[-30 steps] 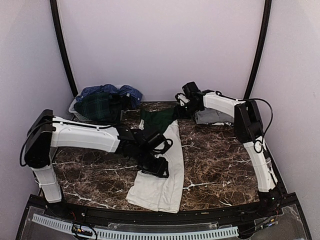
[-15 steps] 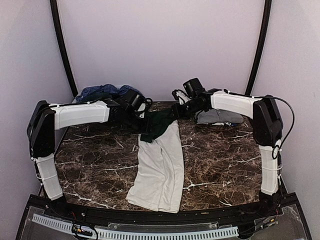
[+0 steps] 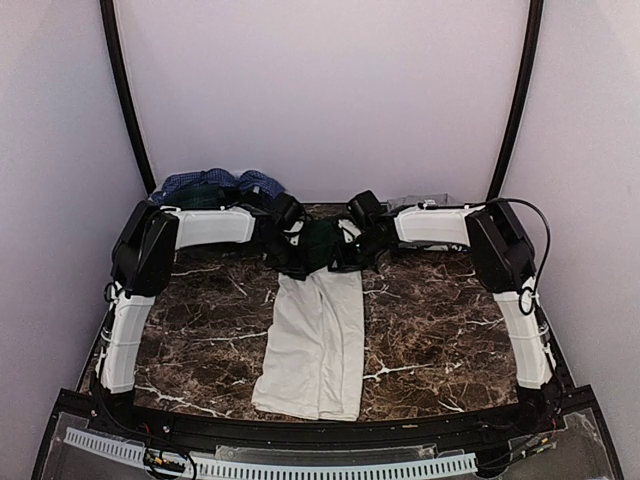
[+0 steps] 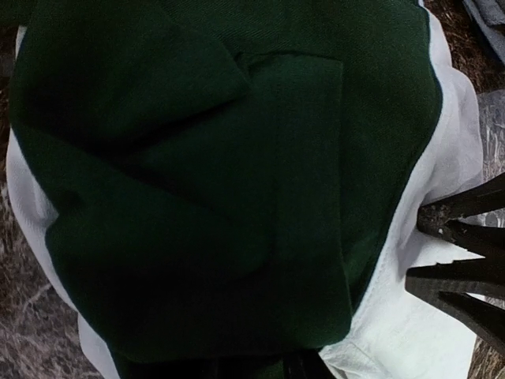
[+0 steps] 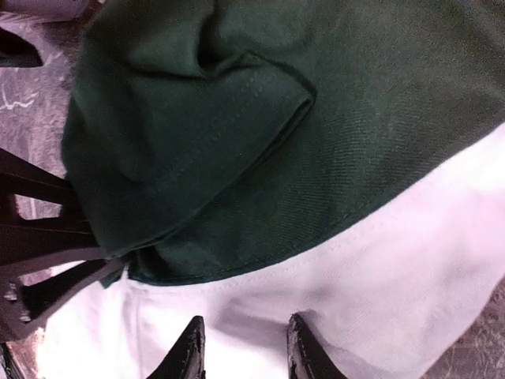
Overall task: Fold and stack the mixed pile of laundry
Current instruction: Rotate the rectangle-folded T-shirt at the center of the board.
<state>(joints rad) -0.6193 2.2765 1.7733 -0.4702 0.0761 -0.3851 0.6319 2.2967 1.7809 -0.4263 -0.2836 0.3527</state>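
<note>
While the white tee point(image 3: 315, 340) lies folded lengthwise mid-counter point(image 3: 440, 320), you have both claws at its far end by the dark green sleeves point(image 3: 320, 240). The right claw point(image 5: 246, 347) shows 2 tips narrowly apart on white cloth. You cannot tell the left claw point(image 3: 291, 247) opening.

White tee point(image 3: 315, 340) on marble table point(image 3: 430, 320)

Black fingers point(image 5: 304, 354) rest on white tee point(image 5: 379, 268) below its green sleeve point(image 5: 276, 134).
</note>
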